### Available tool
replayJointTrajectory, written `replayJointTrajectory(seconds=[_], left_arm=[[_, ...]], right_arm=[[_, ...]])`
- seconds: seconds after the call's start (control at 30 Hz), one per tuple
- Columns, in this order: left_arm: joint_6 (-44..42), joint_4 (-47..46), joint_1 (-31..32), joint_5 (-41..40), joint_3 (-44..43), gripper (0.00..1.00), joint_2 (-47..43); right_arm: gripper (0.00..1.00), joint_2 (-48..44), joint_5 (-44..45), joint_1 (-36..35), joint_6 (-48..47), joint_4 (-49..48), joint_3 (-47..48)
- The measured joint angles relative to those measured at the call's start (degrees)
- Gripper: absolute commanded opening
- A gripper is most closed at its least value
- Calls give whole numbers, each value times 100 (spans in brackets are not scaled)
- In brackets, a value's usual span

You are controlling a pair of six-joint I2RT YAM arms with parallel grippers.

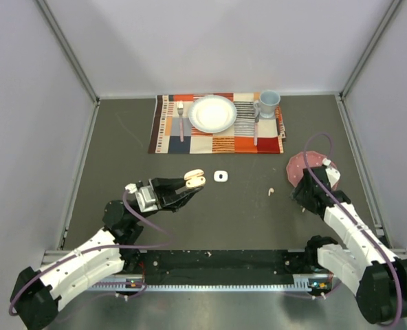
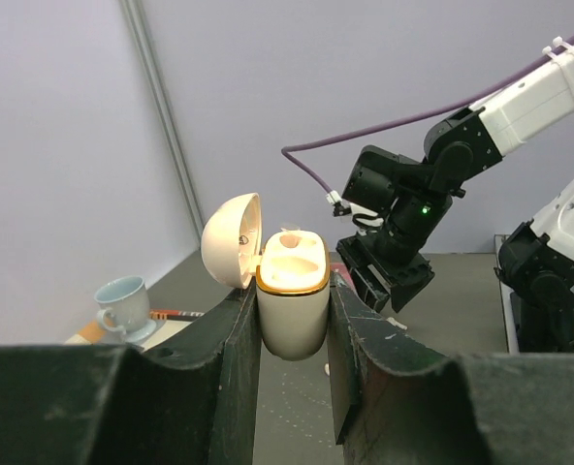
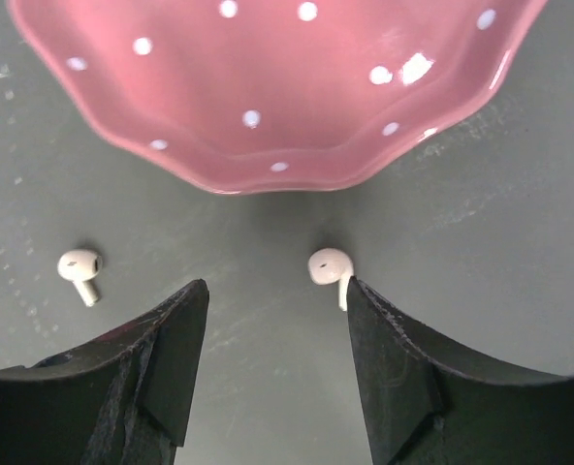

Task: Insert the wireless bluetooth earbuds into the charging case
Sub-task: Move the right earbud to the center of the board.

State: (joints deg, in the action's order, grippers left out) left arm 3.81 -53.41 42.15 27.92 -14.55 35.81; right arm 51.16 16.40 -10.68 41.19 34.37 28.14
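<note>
My left gripper [image 1: 191,185] is shut on the white charging case [image 1: 194,180] and holds it above the table. In the left wrist view the case [image 2: 293,305] sits between the fingers of that gripper [image 2: 294,291], with its lid [image 2: 231,239] open to the left. My right gripper [image 1: 302,196] is open and low over the table by the pink plate. In the right wrist view one earbud [image 3: 330,267] lies at the tip of the right finger of this gripper [image 3: 277,295]. A second earbud [image 3: 79,267] lies off to the left. Both earbuds show in the top view.
A pink white-dotted plate [image 1: 296,165] [image 3: 268,107] lies just beyond the right gripper. A small white rounded-square case [image 1: 221,177] lies mid-table. At the back, a patterned placemat [image 1: 169,134] carries a white plate [image 1: 212,113], a fork [image 1: 181,118] and a blue cup [image 1: 268,103].
</note>
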Motion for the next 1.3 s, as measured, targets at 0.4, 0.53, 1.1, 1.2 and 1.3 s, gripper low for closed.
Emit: replayJointTrajectory(seconds=[0.4, 0.53, 1.1, 1.2, 1.3], left_arm=[[-81, 157, 0, -13, 2, 0, -46], [-79, 162, 0, -13, 2, 0, -46], [-87, 168, 0, -46, 4, 0, -83], [-101, 175, 0, -55, 4, 0, -83], [-105, 190, 0, -57, 4, 0, -83]], right_arm=[[61, 415, -570, 750, -177, -811, -452], [55, 426, -595, 761, -186, -835, -457], [55, 216, -721, 785, -74, -935, -599], [57, 133, -750, 785, 39, -831, -605], [56, 35, -769, 785, 127, -713, -614]])
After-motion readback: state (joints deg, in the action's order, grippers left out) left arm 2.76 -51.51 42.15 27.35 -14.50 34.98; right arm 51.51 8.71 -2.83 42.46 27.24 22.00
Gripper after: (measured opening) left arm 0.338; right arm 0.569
